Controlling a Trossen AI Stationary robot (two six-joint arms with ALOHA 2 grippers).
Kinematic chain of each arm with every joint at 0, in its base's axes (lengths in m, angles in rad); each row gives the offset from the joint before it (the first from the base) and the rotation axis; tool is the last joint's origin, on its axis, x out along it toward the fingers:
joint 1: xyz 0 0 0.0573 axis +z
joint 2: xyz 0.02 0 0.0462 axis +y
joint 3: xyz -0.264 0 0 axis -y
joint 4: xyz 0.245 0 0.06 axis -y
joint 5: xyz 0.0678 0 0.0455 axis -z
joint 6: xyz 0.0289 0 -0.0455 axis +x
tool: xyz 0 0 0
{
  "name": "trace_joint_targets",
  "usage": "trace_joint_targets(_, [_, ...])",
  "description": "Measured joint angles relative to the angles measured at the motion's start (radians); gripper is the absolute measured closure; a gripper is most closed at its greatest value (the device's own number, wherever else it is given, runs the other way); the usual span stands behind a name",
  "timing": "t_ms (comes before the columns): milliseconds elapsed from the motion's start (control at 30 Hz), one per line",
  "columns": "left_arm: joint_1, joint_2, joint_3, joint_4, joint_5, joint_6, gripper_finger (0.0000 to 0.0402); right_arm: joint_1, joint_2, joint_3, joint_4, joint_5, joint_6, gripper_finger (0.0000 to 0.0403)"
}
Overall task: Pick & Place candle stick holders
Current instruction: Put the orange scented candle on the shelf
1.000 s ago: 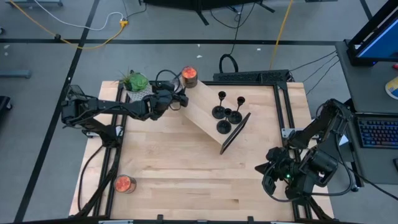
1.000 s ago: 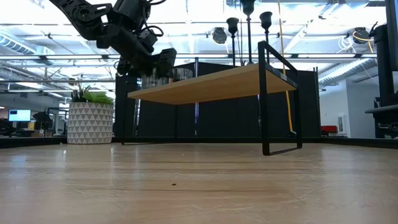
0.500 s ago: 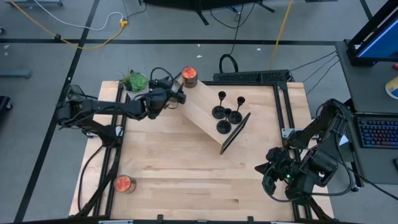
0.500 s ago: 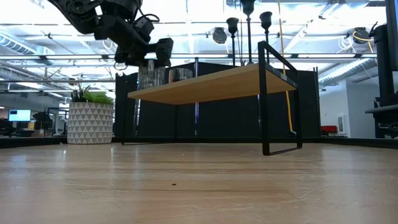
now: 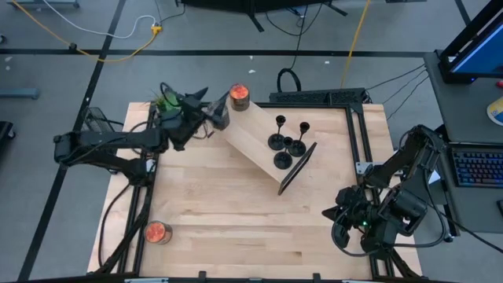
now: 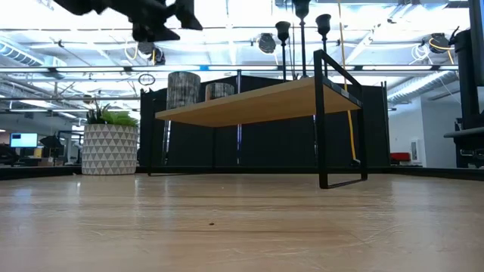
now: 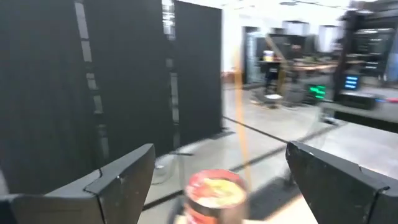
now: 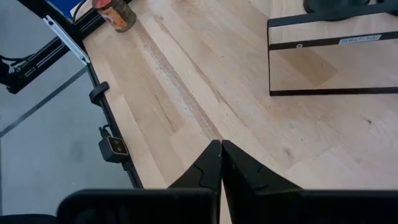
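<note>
Several black candle stick holders (image 5: pixel 287 141) stand on their round bases on the right end of a small wooden shelf (image 5: pixel 253 135); their stems and cups show in the low view (image 6: pixel 283 32). My left gripper (image 5: pixel 203 107) is open and empty, high above the shelf's far left end, and shows at the top of the low view (image 6: pixel 162 13). In the left wrist view its fingers (image 7: pixel 124 180) stand wide apart around nothing. My right gripper (image 5: pixel 344 228) is shut and empty at the table's near right corner, and its closed fingers show in the right wrist view (image 8: pixel 221 163).
A grey jar (image 5: pixel 221 116) and an orange-topped candle jar (image 5: pixel 239 97) stand on the shelf's far left end. A potted plant (image 5: pixel 170 102) stands at the far left corner. Another orange-topped jar (image 5: pixel 157 232) stands near the left front edge. Bare wood lies in the table's middle.
My left gripper has risen and drawn back from the shelf's left end toward the table's far left corner. The grey jar, which stood under the gripper, now stands on the shelf apart from it.
</note>
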Motion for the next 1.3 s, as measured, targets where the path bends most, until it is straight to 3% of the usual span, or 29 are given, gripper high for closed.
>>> trace_joint_targets(333, [-0.235, -0.120, 0.000, -0.329, -0.011, -0.149, 0.0036, 0.000, 0.000, 0.000, 0.007, 0.000, -0.049, 0.0401])
trace_joint_targets(533, [-0.346, -0.121, 0.000, -0.604, -0.068, -0.454, 0.0036, 0.000, 0.000, 0.000, 0.008, 0.000, -0.049, 0.0401])
trace_joint_targets(733, [-0.460, -0.121, 0.001, -0.741, -0.054, -0.717, 0.0037, 0.000, 0.000, 0.000, 0.020, 0.000, -0.081, 0.0401])
trace_joint_targets(967, [-0.556, -0.121, 0.043, -0.885, 0.170, -0.992, 0.0037, 0.000, 0.000, 0.000, 0.027, 0.000, -0.104, 0.0401])
trace_joint_targets(1300, [-0.683, -0.120, 0.136, -1.328, 0.607, -1.422, 0.0037, 0.000, 0.000, 0.000, 0.031, 0.000, -0.188, 0.0401])
